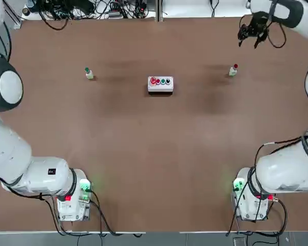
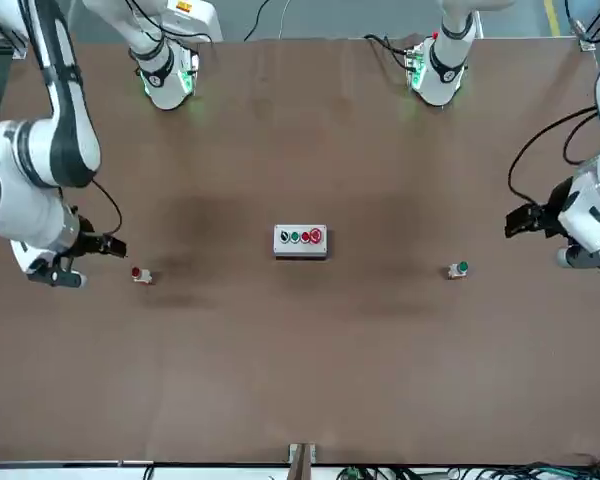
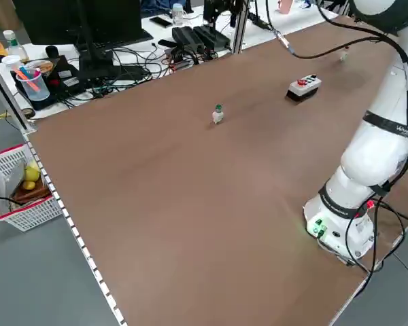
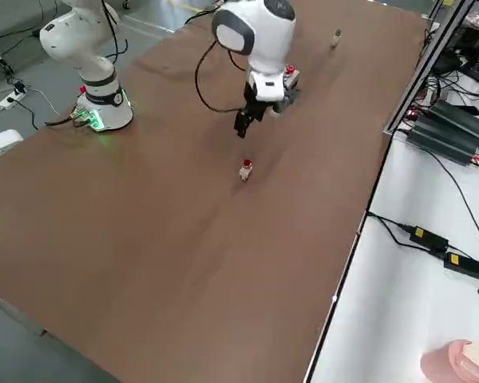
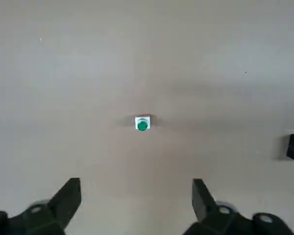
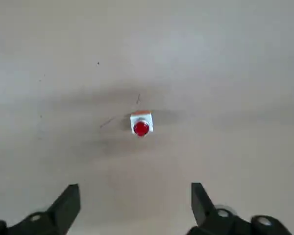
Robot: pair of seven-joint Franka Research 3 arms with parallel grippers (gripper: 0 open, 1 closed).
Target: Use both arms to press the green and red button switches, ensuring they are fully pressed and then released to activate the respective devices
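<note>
The left gripper (image 5: pixel 136 200) hangs with fingers spread wide above the table (image 1: pixel 154 164), near the green switch (image 1: pixel 88 73). The white button box (image 1: pixel 160 84) stands mid-table. The red switch (image 1: pixel 233 69) stands at the right, the right gripper (image 6: pixel 135 205) spread wide above it.

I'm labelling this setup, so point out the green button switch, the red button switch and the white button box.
green button switch (image 5: pixel 142 126), left wrist view, green cap
red button switch (image 6: pixel 141 128), right wrist view, red cap
white button box (image 1: pixel 160 87), top view, near wall

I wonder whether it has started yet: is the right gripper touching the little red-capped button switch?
No: the right gripper hangs open above the red-capped button switch, clear of it.
</note>
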